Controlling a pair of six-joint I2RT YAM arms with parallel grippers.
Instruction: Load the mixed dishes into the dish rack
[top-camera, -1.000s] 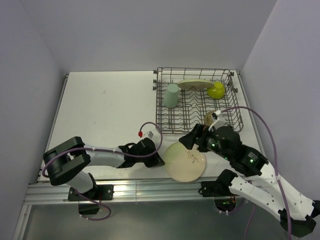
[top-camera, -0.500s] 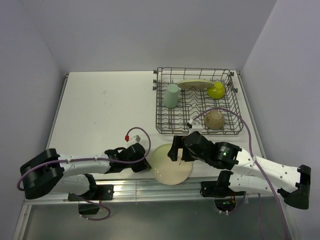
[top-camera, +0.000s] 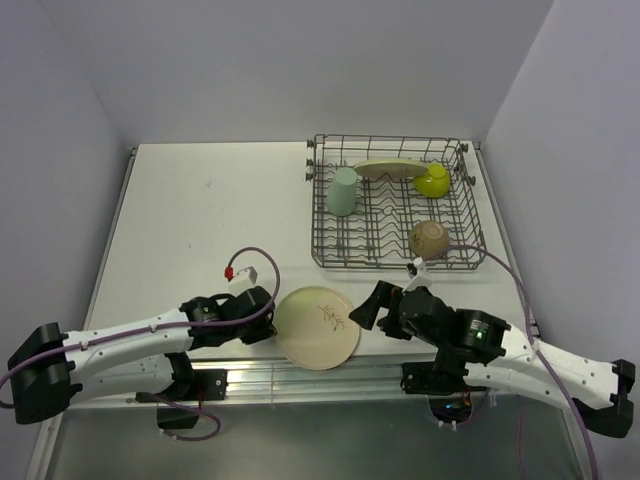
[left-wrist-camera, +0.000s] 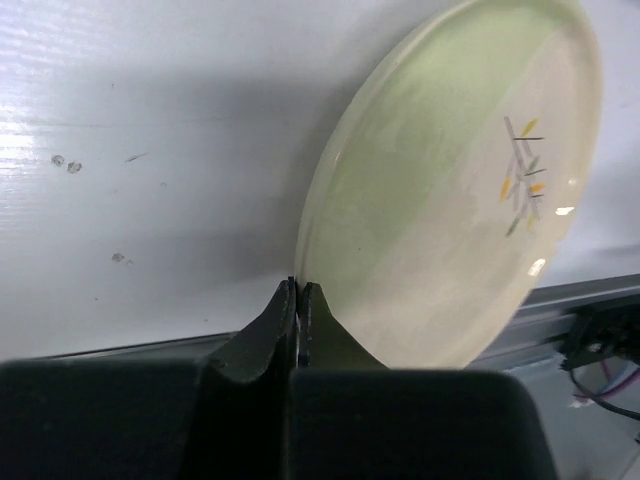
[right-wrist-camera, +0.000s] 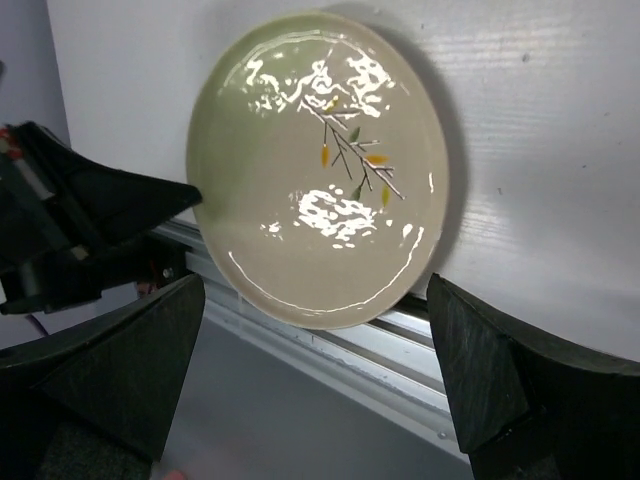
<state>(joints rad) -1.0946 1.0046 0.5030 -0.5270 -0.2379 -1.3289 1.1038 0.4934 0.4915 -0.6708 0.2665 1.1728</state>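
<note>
Now | round cream plate with dark leaf sprig (top-camera: 317, 327) was in front of the grey wire dish rack (top-camera: 400, 266), shifted left since earlier | left gripper (top-camera: 270, 324) pinched its rim | right gripper (top-camera: 372, 308) spread wide, backed off the plate rightward.

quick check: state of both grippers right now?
Left gripper: closed, pinching the rim of the cream sprig plate.
Right gripper: open, holding nothing, beside that plate.

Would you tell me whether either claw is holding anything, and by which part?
The left claw pinches the cream plate by its rim, on the side nearest that arm. The right claw is open and holds nothing.
</note>
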